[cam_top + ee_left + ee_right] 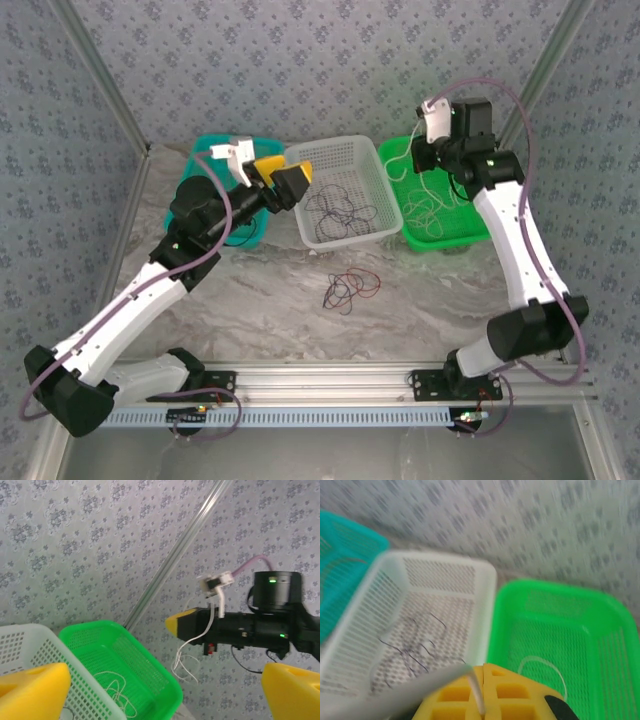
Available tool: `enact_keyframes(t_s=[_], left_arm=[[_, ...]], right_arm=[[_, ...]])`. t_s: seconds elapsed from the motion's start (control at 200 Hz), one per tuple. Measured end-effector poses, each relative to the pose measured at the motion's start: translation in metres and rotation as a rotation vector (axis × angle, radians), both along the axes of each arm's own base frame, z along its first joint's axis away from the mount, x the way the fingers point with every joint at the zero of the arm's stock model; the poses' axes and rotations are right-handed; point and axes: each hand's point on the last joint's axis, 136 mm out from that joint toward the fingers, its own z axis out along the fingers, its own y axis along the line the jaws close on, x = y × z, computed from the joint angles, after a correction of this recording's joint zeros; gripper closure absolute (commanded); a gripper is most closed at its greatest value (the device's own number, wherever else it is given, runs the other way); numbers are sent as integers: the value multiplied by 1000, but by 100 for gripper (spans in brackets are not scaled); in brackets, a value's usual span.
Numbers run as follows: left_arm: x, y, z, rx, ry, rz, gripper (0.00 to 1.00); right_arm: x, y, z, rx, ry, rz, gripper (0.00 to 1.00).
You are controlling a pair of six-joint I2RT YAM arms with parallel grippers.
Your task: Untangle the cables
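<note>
The right claw [482,700], pinched shut on a white cable [192,642], hung directly above the green basket [470,232], cable dangling down.

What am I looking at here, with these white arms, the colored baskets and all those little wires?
These are two robot arms bolted at the near edge of a marble-look table, sorting thin cables by color. The wide picture comes from a camera above and behind the arms; the other two come from cameras on each wrist.

At the back stand a teal basket, a white basket holding dark cables, and a green basket holding pale cables. A small tangle of red and dark cables lies on the table in front.

The right end effector is closed on a pale cable that dangles above the green basket. The left end effector, with yellow fingers, is open and holds nothing.
</note>
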Motion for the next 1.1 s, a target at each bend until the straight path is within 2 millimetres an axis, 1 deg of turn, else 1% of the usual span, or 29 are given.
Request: enact_keyframes(t_s=[0.06,0.2,0.39,0.465,0.485,0.525,0.545,0.565,0.585,0.625,0.7,0.77,0.845,0.959,1.029,1.099], left_arm=[[0,1,-3,3,5,5,2],[-3,6,-9,6,12,16,2],[-4,11,-31,22,49,32,1],[-4,12,-43,33,69,41,1],[-4,12,-47,38,77,43,1],[-3,13,-53,44,92,47,1],[-3,13,-57,47,98,50,1],[-3,14,-59,49,103,51,1],[-2,14,-63,55,111,54,1],[-2,15,-69,60,124,59,1],[-1,16,-80,74,150,67,1],[-1,17,-91,88,178,71,1],[-1,18,-105,104,212,80,1],[-1,20,-129,128,268,89,1],[-3,22,-147,157,309,95,1],[-3,23,-157,179,336,99,1]], right_arm=[[10,-15,-23,-19,62,-38,100],[26,-40,-61,-43,154,-104,100],[41,-70,-121,-94,288,-192,100],[46,-81,-146,-112,343,-226,88],[47,-83,-153,-114,362,-238,83],[48,-87,-166,-118,399,-255,64],[48,-89,-172,-128,418,-263,50],[48,-91,-178,-131,436,-274,40],[49,-93,-184,-138,456,-291,34],[51,-97,-196,-153,492,-314,27],[52,-105,-214,-181,554,-358,21],[48,-110,-225,-202,597,-392,19],[40,-114,-228,-216,630,-422,18],[35,-116,-220,-205,619,-453,18],[26,-115,-213,-191,608,-462,18],[15,-111,-202,-170,585,-461,17]])
